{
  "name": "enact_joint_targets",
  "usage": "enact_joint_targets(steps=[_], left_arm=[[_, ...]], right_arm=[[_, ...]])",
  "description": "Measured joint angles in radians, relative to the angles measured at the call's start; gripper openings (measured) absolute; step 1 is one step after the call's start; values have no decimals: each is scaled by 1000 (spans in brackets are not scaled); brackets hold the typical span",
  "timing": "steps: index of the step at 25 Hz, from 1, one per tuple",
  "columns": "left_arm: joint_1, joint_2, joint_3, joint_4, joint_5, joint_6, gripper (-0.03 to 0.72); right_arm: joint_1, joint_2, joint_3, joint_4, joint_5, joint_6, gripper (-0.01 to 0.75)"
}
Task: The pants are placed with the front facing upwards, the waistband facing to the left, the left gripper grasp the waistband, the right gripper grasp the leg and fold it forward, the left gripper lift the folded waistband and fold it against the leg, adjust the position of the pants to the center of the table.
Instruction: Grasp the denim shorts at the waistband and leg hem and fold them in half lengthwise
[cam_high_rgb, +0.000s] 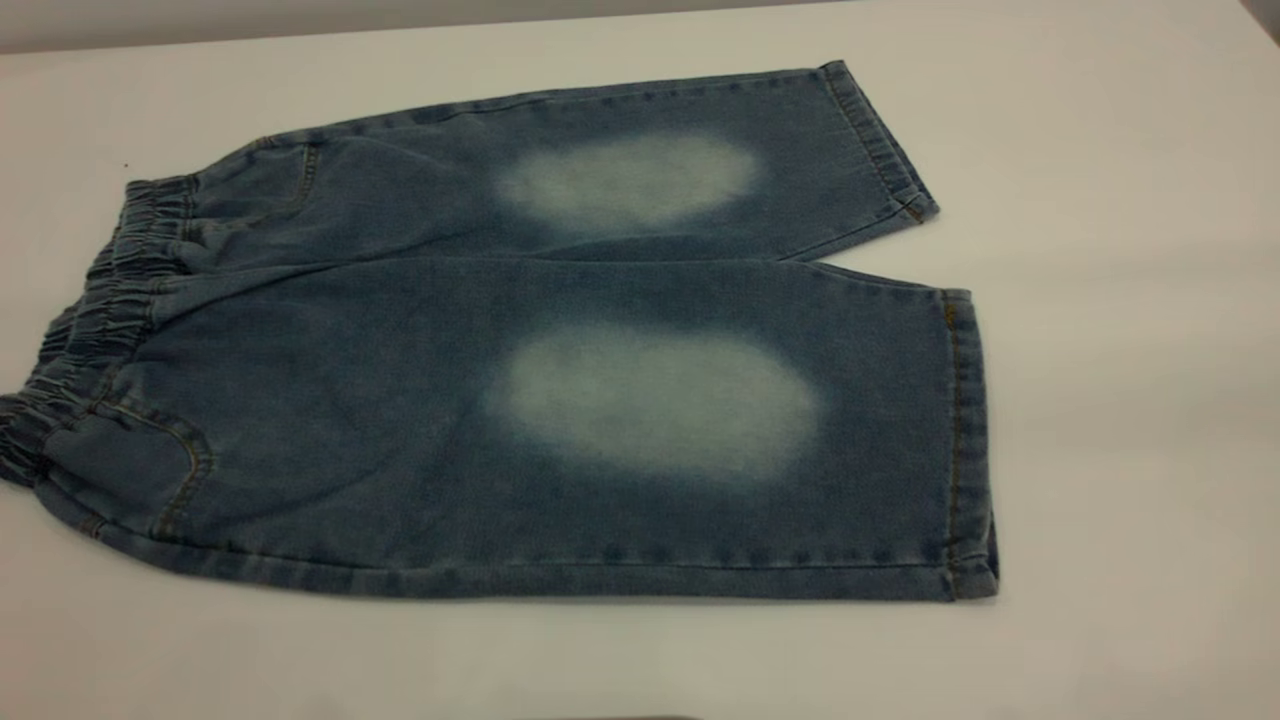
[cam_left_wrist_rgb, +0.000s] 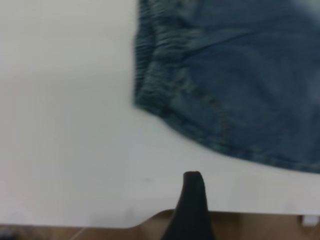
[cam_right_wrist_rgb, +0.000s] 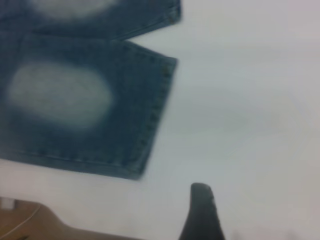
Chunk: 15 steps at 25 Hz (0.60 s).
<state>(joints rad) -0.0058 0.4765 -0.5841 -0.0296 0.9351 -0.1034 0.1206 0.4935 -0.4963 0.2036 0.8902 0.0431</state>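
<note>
The pants (cam_high_rgb: 400, 400) lie flat on the white table (cam_high_rgb: 1120, 420), front up, with a pale oval patch on each knee. The gathered waistband (cam_high_rgb: 100, 310) points left and both hems point right. The near leg (cam_high_rgb: 880, 450) is wide; the far leg (cam_high_rgb: 800, 150) angles away from it. Neither arm shows in the exterior view. My left gripper (cam_left_wrist_rgb: 193, 200) hovers over bare table near the front edge, short of the waistband (cam_left_wrist_rgb: 150, 60) corner. My right gripper (cam_right_wrist_rgb: 201, 205) hangs over bare table beside the near leg's hem (cam_right_wrist_rgb: 150, 115). Neither touches the denim.
The table's front edge (cam_left_wrist_rgb: 100, 222) runs close under the left gripper, with brown floor beyond it. White tabletop surrounds the pants on all sides, widest to the right of the hems.
</note>
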Motion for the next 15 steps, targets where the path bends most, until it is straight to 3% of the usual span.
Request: enact_joint_targets(steps=[10,15], left_arm=[[1,601,-52,65,-271,-216,570],[54,852,-53,140,-389,-340,570]], right_arm=[[0,457,0,279,-277,-200,459],[0,616,0,397,-358,-313,459]])
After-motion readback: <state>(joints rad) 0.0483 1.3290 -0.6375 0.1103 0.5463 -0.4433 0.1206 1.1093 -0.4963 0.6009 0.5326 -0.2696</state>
